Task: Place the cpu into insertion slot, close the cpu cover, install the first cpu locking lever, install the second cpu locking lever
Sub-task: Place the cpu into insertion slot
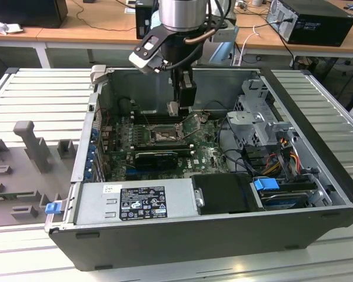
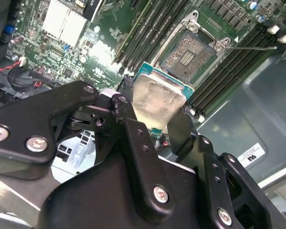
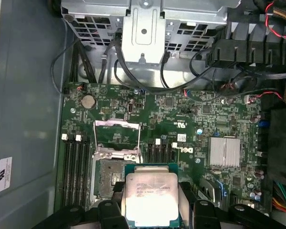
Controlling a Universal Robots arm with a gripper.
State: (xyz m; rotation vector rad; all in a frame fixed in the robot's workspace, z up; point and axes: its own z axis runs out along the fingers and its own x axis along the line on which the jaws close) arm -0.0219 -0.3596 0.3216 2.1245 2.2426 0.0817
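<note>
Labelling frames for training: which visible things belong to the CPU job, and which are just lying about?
Job: gripper holding the cpu; insertion slot, empty; cpu cover, raised.
Lying about: memory slots; heatsink; power supply; coin battery.

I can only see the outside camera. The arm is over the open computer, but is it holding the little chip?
Observer: Yes. In both wrist views the gripper is shut on the cpu, which is gripped by two opposite edges.
Operator: Is the hole it goes in empty?
Observer: Yes. In the second wrist view the insertion slot is bare, with nothing sitting in it.
Operator: Is the metal lid in the way?
Observer: No. In the first wrist view the cpu cover is swung open, off the socket.
</note>
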